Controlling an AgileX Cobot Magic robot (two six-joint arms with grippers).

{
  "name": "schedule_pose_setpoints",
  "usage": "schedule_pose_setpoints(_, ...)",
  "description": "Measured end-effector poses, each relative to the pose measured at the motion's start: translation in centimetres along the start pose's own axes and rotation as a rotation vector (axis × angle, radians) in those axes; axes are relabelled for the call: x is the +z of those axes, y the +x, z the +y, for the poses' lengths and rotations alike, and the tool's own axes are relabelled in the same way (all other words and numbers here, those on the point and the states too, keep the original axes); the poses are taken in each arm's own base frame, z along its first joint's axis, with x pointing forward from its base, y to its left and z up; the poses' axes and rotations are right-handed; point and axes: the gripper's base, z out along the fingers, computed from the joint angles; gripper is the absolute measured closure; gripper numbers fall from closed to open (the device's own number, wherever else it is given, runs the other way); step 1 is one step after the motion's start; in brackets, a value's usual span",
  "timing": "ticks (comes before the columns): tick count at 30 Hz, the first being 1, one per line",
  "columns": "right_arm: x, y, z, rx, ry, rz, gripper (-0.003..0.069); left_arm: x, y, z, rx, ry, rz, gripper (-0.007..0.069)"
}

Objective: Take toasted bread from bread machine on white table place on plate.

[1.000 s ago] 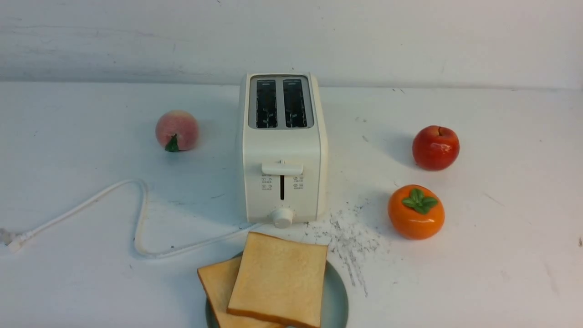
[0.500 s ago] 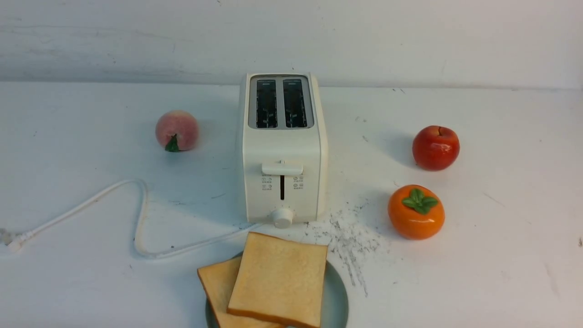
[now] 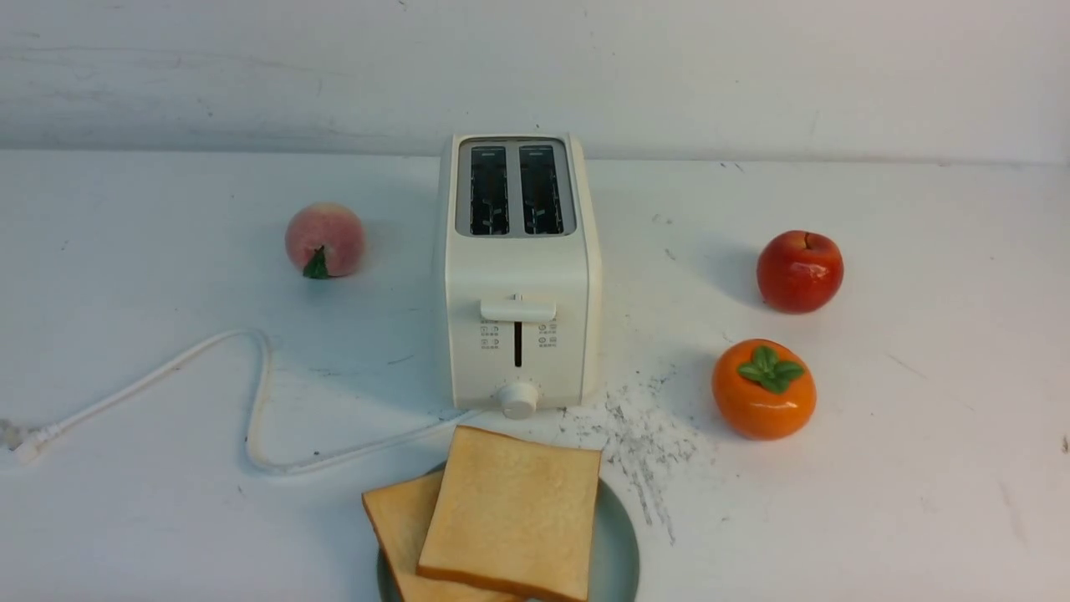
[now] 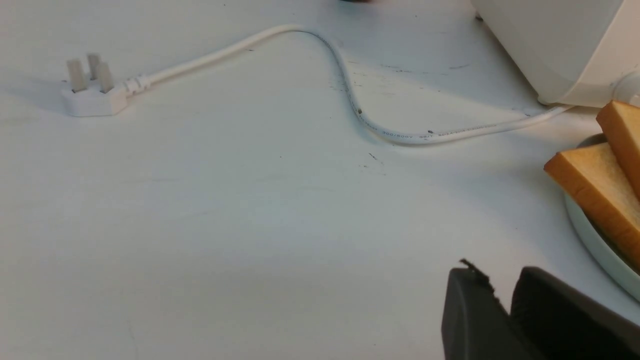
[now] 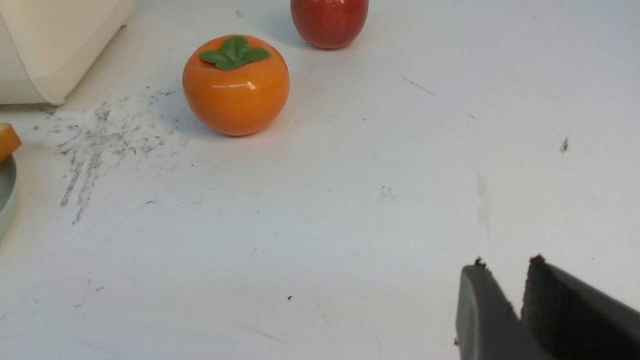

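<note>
While the toaster [image 3: 518, 276] stood near the middle of the white desk [image 3: 919, 502], both of its slots were empty. Going from the left edge of the desk, a white plug [image 4: 92, 92] lay flat, and its cord [image 3: 251, 401] looped across the desk to the toaster's base. A peach [image 3: 324, 239] sat just left of the toaster, toward the far edge. At the near edge, directly in front of the toaster's knob, the plate [image 3: 617, 543] carried both slices of toast [image 3: 510, 514], one lying partly over the other and hiding most of the plate. Dark scratches [image 3: 644, 443] marked the desk to the right of the plate. Farther right sat an orange persimmon [image 3: 763, 389], and beyond it, toward the far edge, a red apple [image 3: 799, 271]. Neither arm showed from the front. The left tool [image 4: 502, 295] hung above bare desk near the plate's left rim, its dark fingers [image 4: 470, 310] parted by a narrow gap and holding nothing. The right tool [image 5: 507, 285] hung over bare desk on the right, well apart from the persimmon, its fingers [image 5: 480, 310] likewise slightly parted and empty.
</note>
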Motion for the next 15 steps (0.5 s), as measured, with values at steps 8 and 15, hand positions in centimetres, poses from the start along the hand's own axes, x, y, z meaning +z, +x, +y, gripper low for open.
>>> schedule_pose_setpoints(8,0.0,0.0,0.0,0.0,0.0,0.0,0.0506,0.0,0.0,0.0,0.0,0.0,0.0,0.0494)
schedule_pose_setpoints(15,0.0,0.0,0.0,0.0,0.0,0.0,0.0497,0.0,0.0,0.0,0.0,0.0,0.0,0.049)
